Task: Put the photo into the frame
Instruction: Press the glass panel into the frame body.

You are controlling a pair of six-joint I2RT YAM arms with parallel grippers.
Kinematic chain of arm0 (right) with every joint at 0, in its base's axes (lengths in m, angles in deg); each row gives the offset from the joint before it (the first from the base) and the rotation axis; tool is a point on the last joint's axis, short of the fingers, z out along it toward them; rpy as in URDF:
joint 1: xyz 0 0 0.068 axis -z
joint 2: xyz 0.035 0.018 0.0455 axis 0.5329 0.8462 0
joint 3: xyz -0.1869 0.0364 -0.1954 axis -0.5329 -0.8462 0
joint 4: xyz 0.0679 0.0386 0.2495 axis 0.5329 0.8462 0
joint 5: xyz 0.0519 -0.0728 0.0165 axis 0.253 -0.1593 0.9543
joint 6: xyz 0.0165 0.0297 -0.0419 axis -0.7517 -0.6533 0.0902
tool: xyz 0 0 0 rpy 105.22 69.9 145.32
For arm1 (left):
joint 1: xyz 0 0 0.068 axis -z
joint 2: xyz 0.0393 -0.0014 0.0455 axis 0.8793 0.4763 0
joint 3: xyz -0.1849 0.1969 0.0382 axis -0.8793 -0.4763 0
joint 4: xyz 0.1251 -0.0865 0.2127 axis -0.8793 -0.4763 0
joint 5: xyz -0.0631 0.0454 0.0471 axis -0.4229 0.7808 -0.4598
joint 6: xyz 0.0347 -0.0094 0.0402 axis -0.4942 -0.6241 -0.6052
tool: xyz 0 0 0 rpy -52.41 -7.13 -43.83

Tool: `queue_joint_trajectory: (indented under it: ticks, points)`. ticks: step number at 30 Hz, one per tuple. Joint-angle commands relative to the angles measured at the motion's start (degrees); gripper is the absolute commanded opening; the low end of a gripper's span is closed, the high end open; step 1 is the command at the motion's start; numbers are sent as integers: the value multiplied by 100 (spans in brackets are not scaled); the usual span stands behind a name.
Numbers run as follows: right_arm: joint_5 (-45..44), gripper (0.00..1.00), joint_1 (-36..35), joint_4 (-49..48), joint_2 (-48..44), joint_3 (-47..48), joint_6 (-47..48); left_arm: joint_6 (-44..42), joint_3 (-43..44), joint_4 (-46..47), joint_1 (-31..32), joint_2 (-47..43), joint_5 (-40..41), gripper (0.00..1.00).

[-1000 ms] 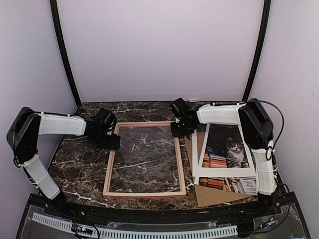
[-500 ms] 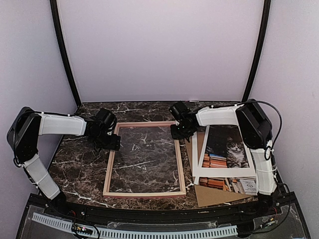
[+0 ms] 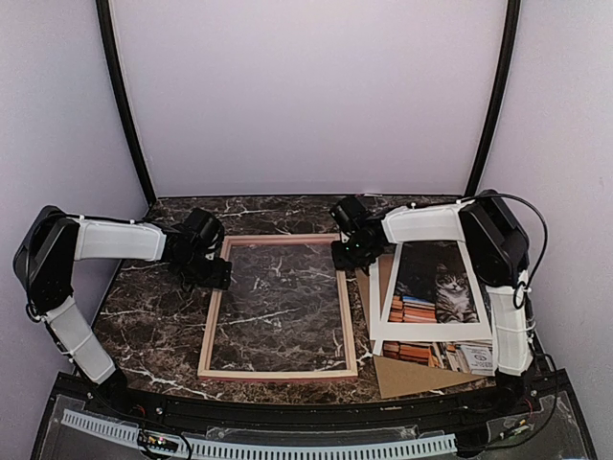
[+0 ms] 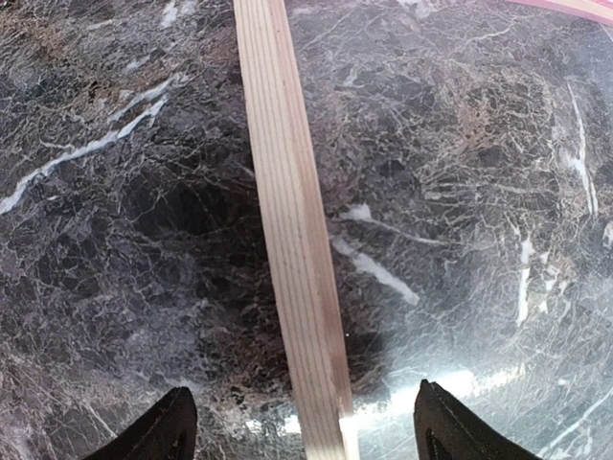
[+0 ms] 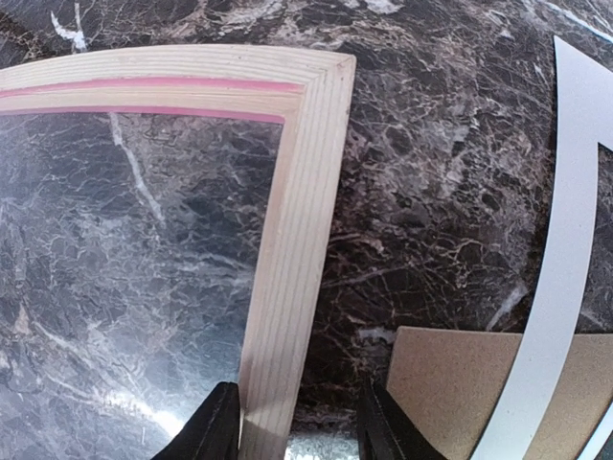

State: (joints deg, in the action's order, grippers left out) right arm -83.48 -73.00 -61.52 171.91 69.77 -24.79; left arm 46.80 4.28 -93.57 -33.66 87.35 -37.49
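Overhead first. The frame (image 3: 278,374) is a big, thin-railed rectangle of pink-to-salmon wood, flat on the dark marble surface (image 3: 153,316), with the marble showing through its opening. My left tool (image 3: 215,273) is down at the far end of its left rail. My right tool (image 3: 347,254) is at its far right corner. The photo (image 3: 442,287) shows a grey tabby cat with stacks of orange and red books. It lies to the right of my right tool and nearer the arm bases, well apart from my left tool, outside the frame. A white mat (image 3: 431,333) lies on top of it, the cat showing through the window and the print's near edge sticking out below. A brown backing board (image 3: 412,379) lies under both.

Left wrist now. The pale, straight-grained rail (image 4: 287,211) runs straight away from me, right down the middle between my fingers (image 4: 158,433). The left tool is spread wide, straddling the rail with bare marble on both sides and gripping nothing.

Right wrist. The frame's mitred corner (image 5: 316,105) sits just ahead of me, a pink stripe along the inner lip of the far rail. The right rail runs back between my fingers (image 5: 215,422). The left finger is right against the rail's inner edge. The other finger stands off it with marble showing between, so the right tool is parted and not clamped. Past that finger are the board's corner (image 5: 450,383) and the mat's white border (image 5: 565,240). The print itself isn't in this shot.
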Motion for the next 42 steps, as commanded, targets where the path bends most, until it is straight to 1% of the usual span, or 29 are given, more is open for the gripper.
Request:
queue_joint_trajectory:
  ticks: [1,8,15,21,27,31,37,42]
  points:
    - [192,45,54,290,-444,-50,36,-59,132,-147,-26,-212,73,82]
    - [631,53,47,230,-779,-281,-93,-52,119,-157,-63,-348,-21,87]
    - [886,56,-130,212,-1203,-888,-245,-45,57,-161,-91,-413,-124,86]
    - [848,57,-537,269,-1582,-1449,-490,-53,-3,-144,-100,-511,-122,85]
    - [506,56,-837,411,-1772,-1925,-777,-22,-94,-125,-101,-524,-146,85]
    - [477,56,-954,333,-1853,-2183,-925,-4,-195,-106,-101,-505,-159,82]
    - [621,56,-1007,142,-2147,-2504,-1093,-1,-306,-96,-102,-368,-111,70]
    - [276,59,-957,434,-2554,-2563,-1065,-18,-334,-135,-120,-226,46,62]
